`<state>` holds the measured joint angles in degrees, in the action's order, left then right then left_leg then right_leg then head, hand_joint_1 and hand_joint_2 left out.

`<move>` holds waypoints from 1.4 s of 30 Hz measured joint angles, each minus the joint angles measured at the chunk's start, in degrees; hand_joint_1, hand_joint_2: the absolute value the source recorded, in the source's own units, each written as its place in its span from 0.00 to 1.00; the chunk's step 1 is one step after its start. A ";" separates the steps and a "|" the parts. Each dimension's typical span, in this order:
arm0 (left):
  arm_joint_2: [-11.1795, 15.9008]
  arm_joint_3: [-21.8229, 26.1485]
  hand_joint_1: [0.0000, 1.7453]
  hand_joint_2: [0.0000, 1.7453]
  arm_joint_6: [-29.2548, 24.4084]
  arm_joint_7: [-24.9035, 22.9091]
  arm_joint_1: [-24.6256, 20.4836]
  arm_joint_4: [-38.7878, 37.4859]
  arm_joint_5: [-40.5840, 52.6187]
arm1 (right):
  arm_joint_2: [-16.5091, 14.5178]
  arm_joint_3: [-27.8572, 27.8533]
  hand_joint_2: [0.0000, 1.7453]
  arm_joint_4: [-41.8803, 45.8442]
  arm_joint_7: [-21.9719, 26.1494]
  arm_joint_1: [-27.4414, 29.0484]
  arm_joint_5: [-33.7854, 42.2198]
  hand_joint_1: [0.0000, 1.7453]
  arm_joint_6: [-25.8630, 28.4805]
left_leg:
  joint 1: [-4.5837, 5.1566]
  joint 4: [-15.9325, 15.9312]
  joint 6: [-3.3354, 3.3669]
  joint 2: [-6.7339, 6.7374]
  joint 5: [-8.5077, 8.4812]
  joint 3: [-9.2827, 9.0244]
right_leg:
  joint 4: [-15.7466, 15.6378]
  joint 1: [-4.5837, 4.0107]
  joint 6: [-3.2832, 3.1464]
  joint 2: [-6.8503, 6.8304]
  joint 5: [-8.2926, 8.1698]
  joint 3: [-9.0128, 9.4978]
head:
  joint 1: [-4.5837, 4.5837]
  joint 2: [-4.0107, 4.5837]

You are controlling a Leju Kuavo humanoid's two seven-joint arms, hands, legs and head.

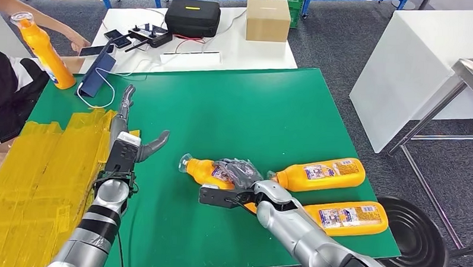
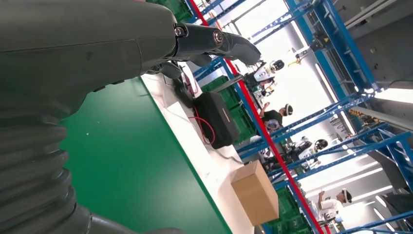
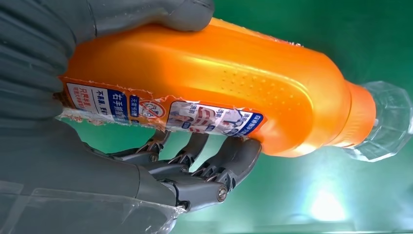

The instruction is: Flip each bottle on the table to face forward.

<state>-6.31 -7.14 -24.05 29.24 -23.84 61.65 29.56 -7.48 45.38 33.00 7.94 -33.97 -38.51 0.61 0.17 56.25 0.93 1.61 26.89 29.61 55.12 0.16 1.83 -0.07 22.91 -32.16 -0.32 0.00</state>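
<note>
While our right hand (image 1: pixel 237 172) wraps the body of a glossy orange plastic bottle (image 3: pixel 204 87) near the green table's (image 1: pixel 253 104) front edge, we judge it stiff, light and slippery, best held mid-body. Farther left, our left hand (image 1: pixel 140 143) hovers with fingers spread, holding nothing.

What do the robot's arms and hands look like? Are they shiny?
Yes, a bit. Both arms are smooth silver tubes with black bands. The left hand has a black block at the wrist with a white patch, and slim grey fingers. The right hand is dark grey, with a grey ribbed cover and jointed metal fingers held by small screws.
</note>
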 joint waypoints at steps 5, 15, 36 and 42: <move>-0.14 -0.59 0.00 1.00 -0.02 0.02 -0.35 -0.33 -0.24 | -1.10 -0.59 1.00 -1.42 0.12 -0.90 -0.46 0.98 -0.07 | -0.02 0.00 0.00 0.01 0.00 0.02 | 0.00 -0.01 0.00 0.02 0.00 -0.01 | 0.00 0.00; -0.62 -0.95 0.00 1.00 -0.13 0.78 -0.75 -1.42 -1.16 | -3.50 0.55 1.00 -3.70 1.69 -2.82 -3.72 0.99 -1.04 | -0.03 0.00 0.00 -0.02 0.00 0.13 | 0.01 -0.02 0.00 0.02 0.00 -0.10 | 0.00 0.00; -1.28 -1.38 0.00 1.00 0.11 1.55 -1.47 -2.33 -2.04 | -5.02 9.47 1.00 -4.80 9.73 -4.52 -11.03 0.99 1.76 | -0.03 0.00 0.00 -0.02 0.01 0.17 | 0.01 -0.01 0.00 0.01 0.01 -0.14 | 0.01 0.00; -1.28 -1.36 0.00 1.00 0.11 1.56 -1.61 -2.50 -2.04 | -4.78 10.21 1.00 -4.80 9.87 -4.93 -11.09 0.99 1.93 | -0.03 0.00 0.00 -0.01 0.01 0.15 | 0.01 -0.01 0.00 0.02 0.01 -0.13 | 0.01 0.00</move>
<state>-7.58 -8.50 -23.93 30.81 -25.45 59.14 27.52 -12.26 55.59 28.20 17.81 -38.90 -49.59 2.54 0.14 56.25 0.93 1.60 26.90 29.76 55.13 0.15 1.83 -0.05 22.92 -32.29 -0.31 0.00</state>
